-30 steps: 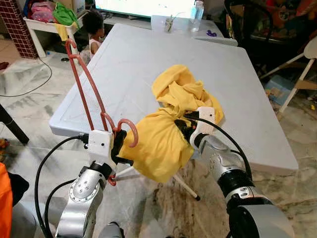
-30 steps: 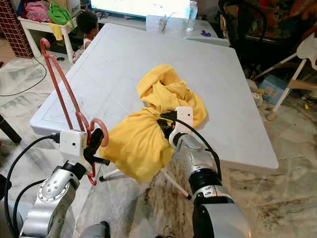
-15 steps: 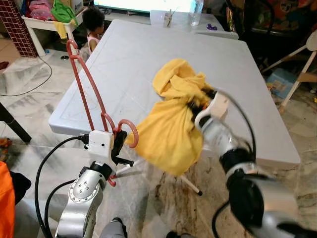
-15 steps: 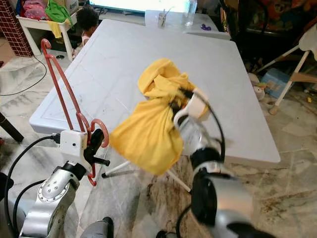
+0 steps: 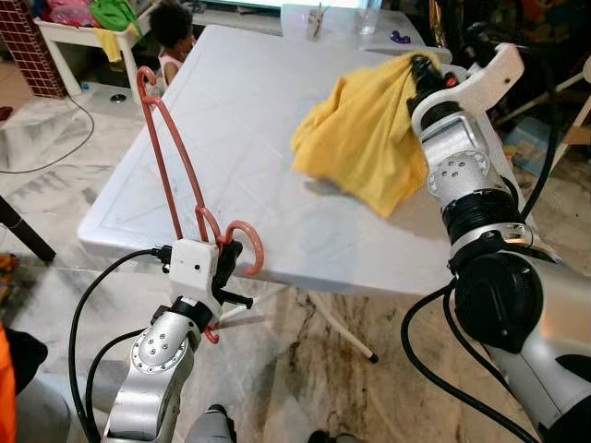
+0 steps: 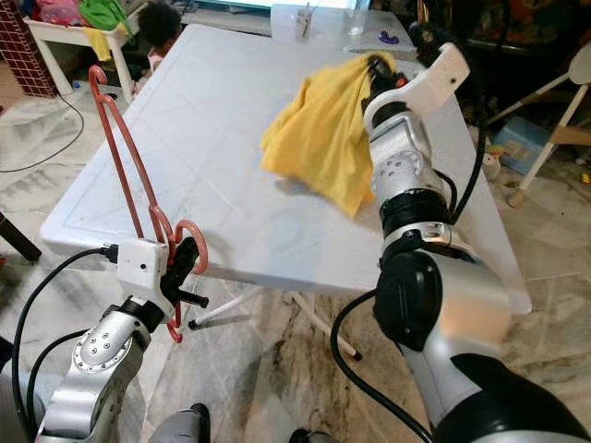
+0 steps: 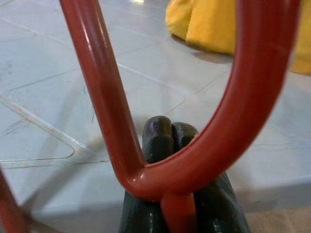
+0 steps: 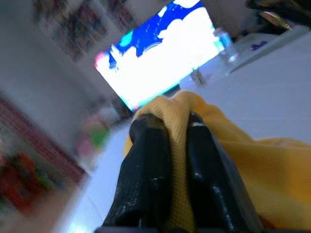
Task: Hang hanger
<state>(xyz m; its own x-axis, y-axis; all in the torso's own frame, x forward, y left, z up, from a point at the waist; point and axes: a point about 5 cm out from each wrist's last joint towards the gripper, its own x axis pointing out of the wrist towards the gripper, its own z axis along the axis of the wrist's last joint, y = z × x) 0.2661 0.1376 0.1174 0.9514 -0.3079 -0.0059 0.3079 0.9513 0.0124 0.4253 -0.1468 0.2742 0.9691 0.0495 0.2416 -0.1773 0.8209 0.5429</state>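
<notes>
On my near left, my left end effector (image 5: pixel 224 268) is clamped shut on the neck of the one red plastic clothes hanger (image 5: pixel 171 171), just below its hook. The hanger stands tilted up over the near left corner of the white plastic folding counter (image 5: pixel 249 120), much where it stood a second ago.

The change is on my right. My right end effector (image 5: pixel 427 72) has swung up and away from the near edge. It now sits high over the far right of the counter, its fingers pinched shut on a fold of the one yellow cloth garment (image 5: pixel 365 138). A second ago that garment lay bunched at the near edge and drooped over it. Now it hangs from my grip, its lower folds close to the counter top; I cannot tell if they touch.

I judge the garment is lifted to be brought onto the hanger, so hanging itself is not yet begun. The two are well apart.

Count: one hanger, one garment, two end effectors, one counter. At the far left, one small person (image 5: pixel 172 37) is beside the counter.
</notes>
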